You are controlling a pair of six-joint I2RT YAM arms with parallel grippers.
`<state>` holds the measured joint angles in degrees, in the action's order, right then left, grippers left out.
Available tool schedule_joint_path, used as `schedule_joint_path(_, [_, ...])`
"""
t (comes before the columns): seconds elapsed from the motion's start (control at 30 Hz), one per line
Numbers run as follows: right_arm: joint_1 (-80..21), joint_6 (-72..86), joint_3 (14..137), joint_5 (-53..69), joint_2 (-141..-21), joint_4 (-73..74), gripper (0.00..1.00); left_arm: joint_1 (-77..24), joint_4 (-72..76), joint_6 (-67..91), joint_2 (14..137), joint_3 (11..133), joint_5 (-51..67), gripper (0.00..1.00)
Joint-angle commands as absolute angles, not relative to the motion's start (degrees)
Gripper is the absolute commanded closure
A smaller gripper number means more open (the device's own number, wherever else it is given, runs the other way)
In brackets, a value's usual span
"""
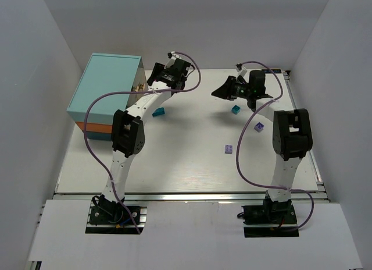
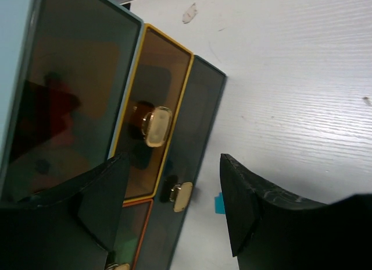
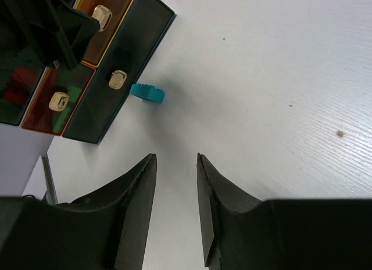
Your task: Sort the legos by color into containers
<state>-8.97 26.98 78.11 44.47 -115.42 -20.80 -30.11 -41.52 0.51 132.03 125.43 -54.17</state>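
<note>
the white table [image 1: 186, 171] carries a teal-topped cabinet [image 1: 104, 86], two cyan legos [image 1: 158, 112] and two purple legos [image 1: 229, 148].

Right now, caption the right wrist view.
Open right tool over the white table, a cyan brick beside the cabinet's drawers.

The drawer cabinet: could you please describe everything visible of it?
The cabinet is a boxy unit standing at the far left of the table, with a light-teal top and an orange band on its side. Its front holds tinted see-through drawers in yellow, orange and dark frames, with shiny gold-coloured knobs. Red and green show dimly inside. The open left gripper hovers before the drawers; a teal brick lies close beside the dark-framed one.
</note>
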Motion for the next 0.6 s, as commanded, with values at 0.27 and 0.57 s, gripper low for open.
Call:
schedule_joint_path(0.27, [-6.1, 27.9, 77.8, 46.5, -112.0, -24.0, 0.6, -27.5, -40.2, -3.4, 133.7, 127.0, -55.5, 0.26])
schedule_joint_path(0.57, [-4.4, 28.4, 77.7, 46.7, -112.1, -24.0, 0.6, -25.1, -40.6, -2.8, 134.7, 126.7, -53.9, 0.27])
